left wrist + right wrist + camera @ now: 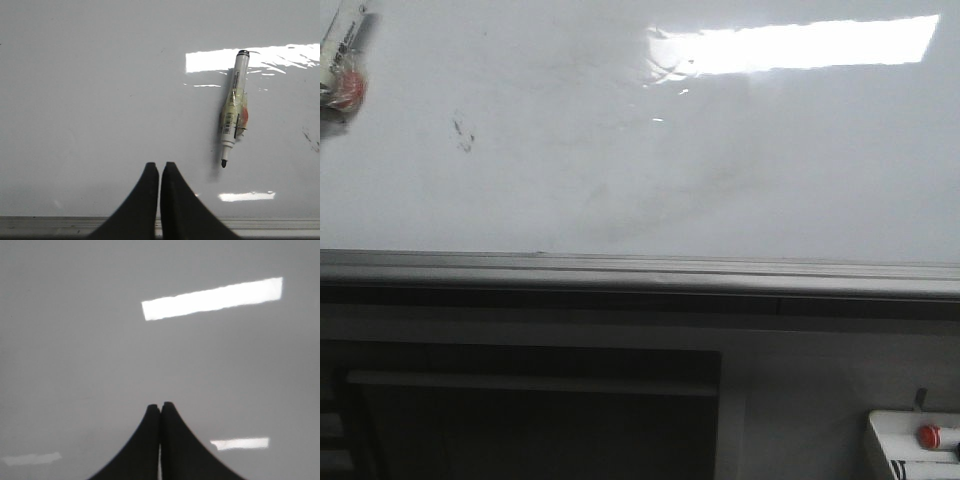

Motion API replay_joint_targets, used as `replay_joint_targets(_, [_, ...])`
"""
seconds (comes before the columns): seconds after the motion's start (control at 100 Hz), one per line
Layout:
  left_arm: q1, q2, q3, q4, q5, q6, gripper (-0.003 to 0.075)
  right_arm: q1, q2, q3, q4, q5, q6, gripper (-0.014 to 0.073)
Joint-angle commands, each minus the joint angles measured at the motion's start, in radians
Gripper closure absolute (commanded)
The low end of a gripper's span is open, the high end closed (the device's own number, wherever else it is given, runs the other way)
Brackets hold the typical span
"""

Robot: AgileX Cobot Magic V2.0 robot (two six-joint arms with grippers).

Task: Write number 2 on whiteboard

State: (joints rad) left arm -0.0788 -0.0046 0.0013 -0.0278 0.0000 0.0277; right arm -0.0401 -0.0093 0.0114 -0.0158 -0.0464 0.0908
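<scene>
Whiteboard lies open; only a marker (far-left corner) obstructs.

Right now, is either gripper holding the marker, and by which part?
Neither. Left gripper and right gripper are shut on nothing; the marker lies uncapped on the whiteboard.

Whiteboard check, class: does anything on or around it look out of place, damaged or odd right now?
Yes. The marker lies loose on the whiteboard, uncapped, with crumpled tape and something orange wrapped round its barrel. Dark smudge specks mark the board, and no digit is written. Both the left gripper and right gripper are shut, holding nothing.
</scene>
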Motion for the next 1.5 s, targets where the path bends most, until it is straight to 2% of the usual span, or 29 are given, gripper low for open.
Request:
replay_joint_targets(0.0, [-0.002, -0.026, 0.032, -0.010, -0.079, -0.010, 0.0738, -0.006, -0.019, 0.029, 0.000, -0.071, -0.001, 0.0666])
replay_joint_targets(1.49, [-0.002, -0.026, 0.017, -0.010, -0.085, -0.010, 0.0738, -0.006, -0.019, 0.017, -0.027, -0.062, -0.001, 0.0666])
